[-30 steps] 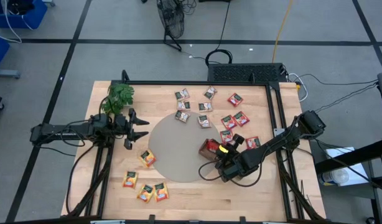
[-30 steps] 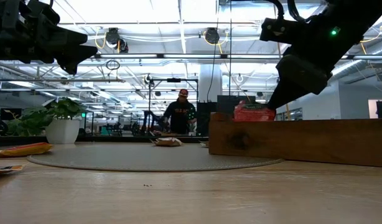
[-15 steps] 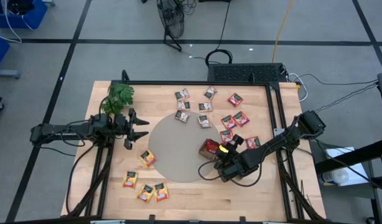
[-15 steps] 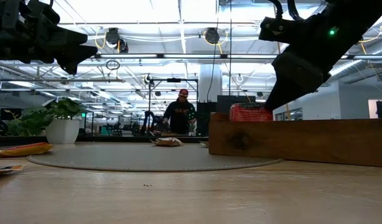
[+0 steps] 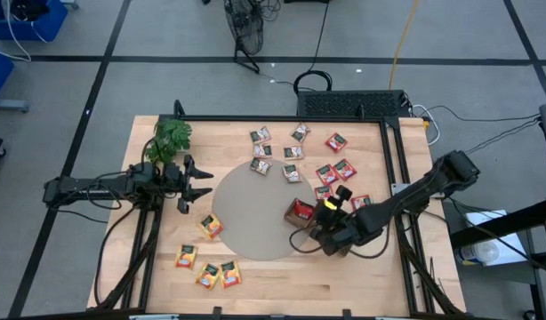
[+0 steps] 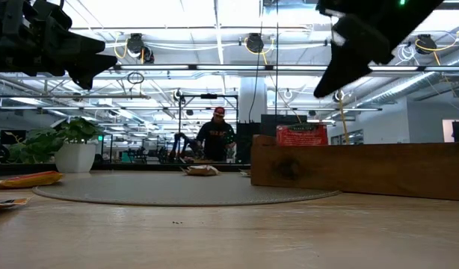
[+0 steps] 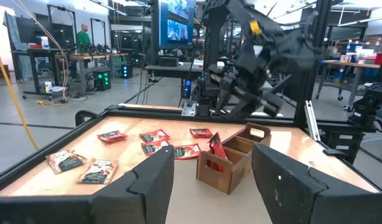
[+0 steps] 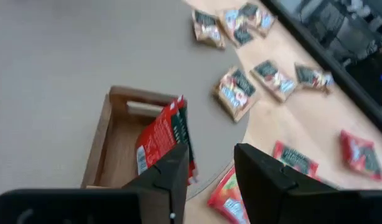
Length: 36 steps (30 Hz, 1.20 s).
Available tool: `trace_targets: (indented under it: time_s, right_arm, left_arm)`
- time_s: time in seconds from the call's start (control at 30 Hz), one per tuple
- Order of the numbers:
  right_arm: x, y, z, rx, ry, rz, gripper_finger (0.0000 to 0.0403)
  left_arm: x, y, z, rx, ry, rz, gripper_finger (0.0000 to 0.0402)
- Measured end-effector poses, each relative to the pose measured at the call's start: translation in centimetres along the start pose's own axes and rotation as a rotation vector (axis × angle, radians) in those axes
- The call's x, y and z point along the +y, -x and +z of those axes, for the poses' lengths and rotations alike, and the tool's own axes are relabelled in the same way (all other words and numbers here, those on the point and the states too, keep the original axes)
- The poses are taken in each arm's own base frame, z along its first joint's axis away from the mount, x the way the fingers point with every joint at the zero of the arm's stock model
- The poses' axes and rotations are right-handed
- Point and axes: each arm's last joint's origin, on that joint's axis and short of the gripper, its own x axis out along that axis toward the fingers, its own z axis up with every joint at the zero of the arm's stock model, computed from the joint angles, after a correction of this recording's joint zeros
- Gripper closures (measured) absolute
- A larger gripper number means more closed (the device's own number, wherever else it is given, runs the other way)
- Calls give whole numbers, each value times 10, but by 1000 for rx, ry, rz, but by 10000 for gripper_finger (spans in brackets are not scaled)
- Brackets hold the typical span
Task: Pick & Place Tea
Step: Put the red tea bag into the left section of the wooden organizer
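Flat red tea sachet (image 8: 164,138) upright in wooden tray (image 8: 110,153)

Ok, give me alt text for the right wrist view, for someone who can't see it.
A red tea sachet stands on edge in the end compartment of a wooden tray, with the right gripper open above it. Beyond the grey round mat, more sachets lie scattered on the wooden table.

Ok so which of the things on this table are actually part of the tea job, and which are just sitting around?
Part of the job:
- red sachet standing in the wooden tray
- loose red sachets
- grey-white sachets
- orange-yellow sachets
- right gripper, just above the tray
- left gripper, waiting by the plant

Just lying about:
- potted plant
- round grey mat
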Motion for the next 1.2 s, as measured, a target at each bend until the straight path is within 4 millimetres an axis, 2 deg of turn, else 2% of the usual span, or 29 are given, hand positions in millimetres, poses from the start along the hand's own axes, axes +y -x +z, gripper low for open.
trace_targets:
  time_s: [0.27,0.33,0.43,0.6,0.77,0.93,1.07,1.2]
  right_arm:
    - [-27,11,11,-33,76,-7,290]
    - [-44,7,14,46,1,7,286]
    - [-81,-8,16,271,-138,35,279]
    - [-143,-36,-3,475,-280,-50,261]
    - [-191,-67,-36,596,-496,12,244]
    - [-213,-91,-70,594,-676,146,228]
    - [-224,-96,-88,613,-722,116,215]
    - [-231,-97,-96,624,-741,90,208]
  left_arm:
    - [0,0,0,0,0,0,188]
    - [0,0,0,0,0,0,188]
    - [0,0,0,0,0,0,188]
    - [0,0,0,0,0,0,188]
    - [0,0,0,1,0,0,188]
    - [0,0,0,0,0,0,188]
    - [0,0,0,0,0,0,188]
    - [0,0,0,0,0,0,188]
